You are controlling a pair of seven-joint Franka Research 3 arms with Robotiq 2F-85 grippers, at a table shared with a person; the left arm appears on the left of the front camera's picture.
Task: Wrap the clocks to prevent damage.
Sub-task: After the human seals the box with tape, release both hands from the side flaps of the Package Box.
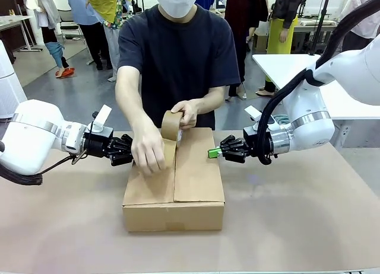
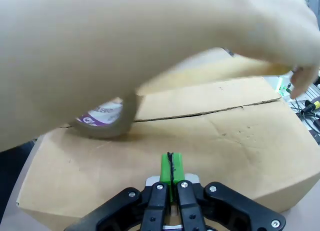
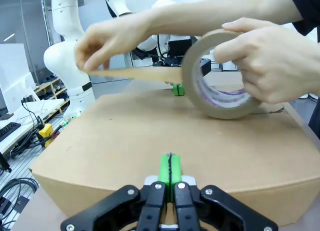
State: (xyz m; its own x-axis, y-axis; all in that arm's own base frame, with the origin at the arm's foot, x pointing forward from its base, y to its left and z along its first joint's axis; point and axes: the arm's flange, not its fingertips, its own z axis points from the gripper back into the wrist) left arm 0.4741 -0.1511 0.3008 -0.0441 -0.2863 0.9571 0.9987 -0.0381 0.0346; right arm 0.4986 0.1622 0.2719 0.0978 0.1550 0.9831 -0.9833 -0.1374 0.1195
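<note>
A closed cardboard box (image 1: 174, 185) lies in the middle of the brown worktop (image 1: 297, 214), its far end close to the far edge where a person stands. The seam between its top flaps runs from the far edge toward the near edge.

The person's left hand (image 1: 187, 114) holds a roll of brown packing tape (image 1: 171, 124) upright over the far end of the seam. The person's right hand (image 1: 148, 152) is in the air above the box top, nearer the near edge than the roll, and pinches the end of a strip of tape (image 3: 140, 73) drawn off the roll.

The left claw (image 2: 171, 166) is level at the box's left side, pads pressed together with nothing between them. In the front view its tips are behind the person's right hand.

The right claw (image 1: 214, 152) is level at the box's right side near the far corner, also pinched together and holding nothing. Whether it touches the cardboard cannot be told.
</note>
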